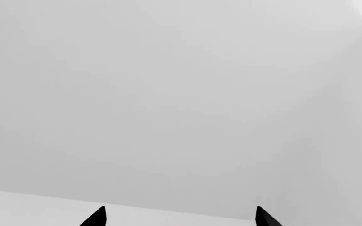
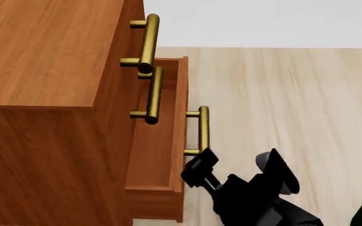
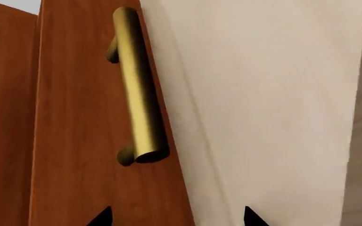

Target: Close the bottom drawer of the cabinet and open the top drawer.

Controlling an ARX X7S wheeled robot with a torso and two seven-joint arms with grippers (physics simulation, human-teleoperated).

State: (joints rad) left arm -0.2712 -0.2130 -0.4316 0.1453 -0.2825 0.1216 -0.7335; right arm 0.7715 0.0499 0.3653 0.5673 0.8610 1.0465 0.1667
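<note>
The cabinet stands on a pale wooden floor, filling the left part of the head view, its reddish-brown top and side both showing. The bottom drawer is pulled out from the cabinet front, its shallow box open to view and its front panel well clear of the cabinet face; its brass bar handle sticks out toward the open floor. The top drawer sits flush with the cabinet face, with its brass handle standing out from it, and the middle drawer's handle lies just below that one, overhanging the open box of the bottom drawer. The right tool hovers just beside the near end of the bottom drawer's handle, its black fingers spread apart and grasping nothing; whether one fingertip touches the bar I cannot tell. In the right wrist view the same handle runs along the drawer front, and the two dark fingertips sit apart with one over the wood and the other over the floor. The left tool shows only as two black tips, spread wide and released, facing a blank grey-white wall.
</note>
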